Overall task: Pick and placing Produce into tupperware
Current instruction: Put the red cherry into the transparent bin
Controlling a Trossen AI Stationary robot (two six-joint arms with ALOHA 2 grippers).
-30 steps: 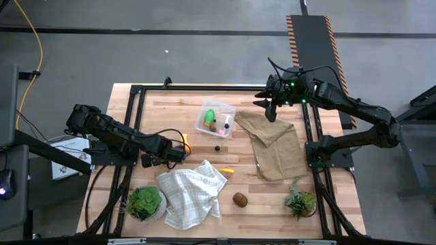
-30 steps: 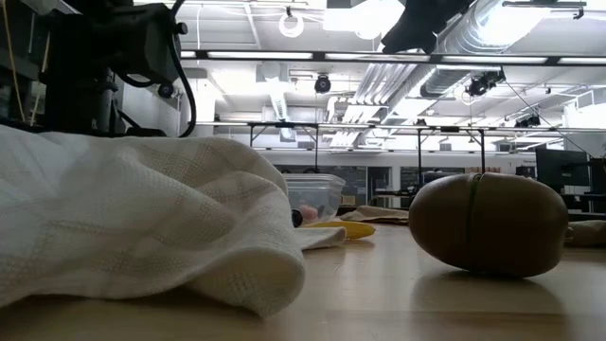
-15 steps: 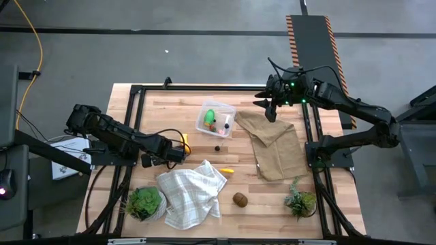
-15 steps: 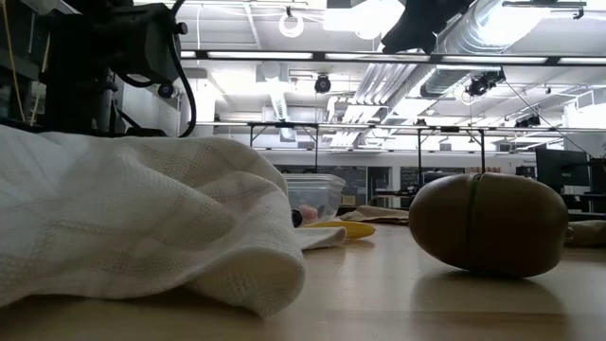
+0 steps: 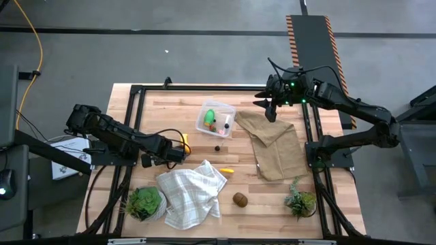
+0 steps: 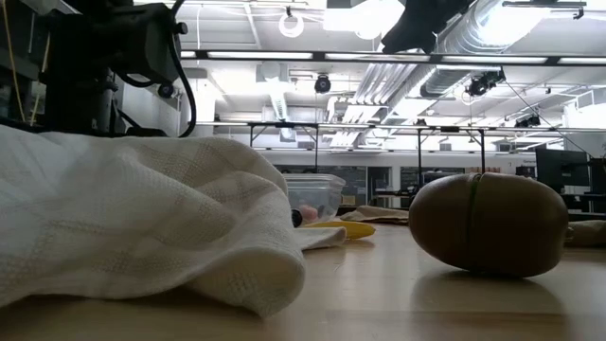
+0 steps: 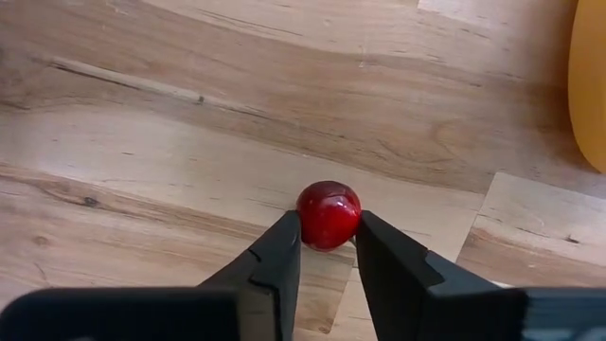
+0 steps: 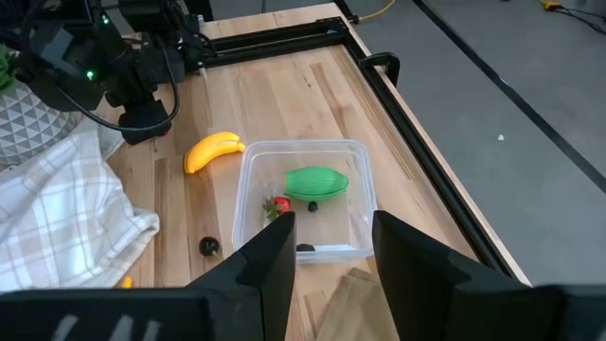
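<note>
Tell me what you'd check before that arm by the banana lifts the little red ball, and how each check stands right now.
1. Red berry sits between the left gripper fingers: ok, both fingertips touch its sides.
2. Grip firm enough to lift: cannot tell; the berry rests on the table.
3. Banana clear of the gripper: ok, beside it, not between the fingers.
4. Tupperware open with room: ok, no lid; a green piece and small bits lie inside.
5. Right gripper out of the way: ok, its open fingers hover high above the brown cloth.
6. Route to the container: cannot tell; a dark berry lies between.
</note>
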